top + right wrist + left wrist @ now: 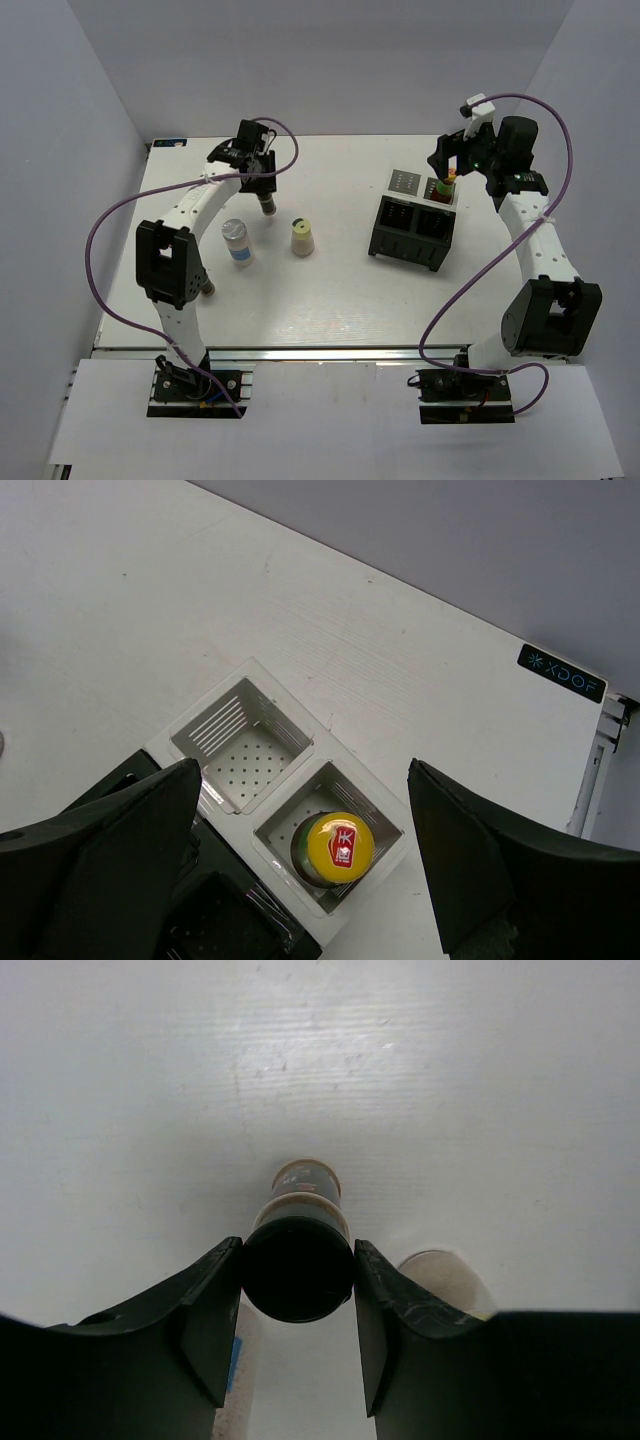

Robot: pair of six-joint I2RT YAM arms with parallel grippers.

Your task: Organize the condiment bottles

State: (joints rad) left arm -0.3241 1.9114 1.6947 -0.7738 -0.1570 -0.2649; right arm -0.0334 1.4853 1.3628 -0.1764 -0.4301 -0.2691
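My left gripper (263,190) is shut on a dark black-lidded jar (267,206) at the table's back left; in the left wrist view both fingers of the gripper (297,1250) press the jar's black lid (298,1290). I cannot tell if the jar is lifted. The blue-labelled white bottle (238,243) and the cream bottle (302,238) stand just in front of it. The red sauce bottle with the yellow cap (340,845) stands in the rack's back right white compartment (444,187). My right gripper (305,780) hangs open and empty above it (455,165).
The rack (405,245) stands right of centre, black compartments in front, white ones behind; its back left white compartment (245,755) holds nothing. A small dark thing (207,290) shows beside the left arm's elbow. Purple cables loop over both arms.
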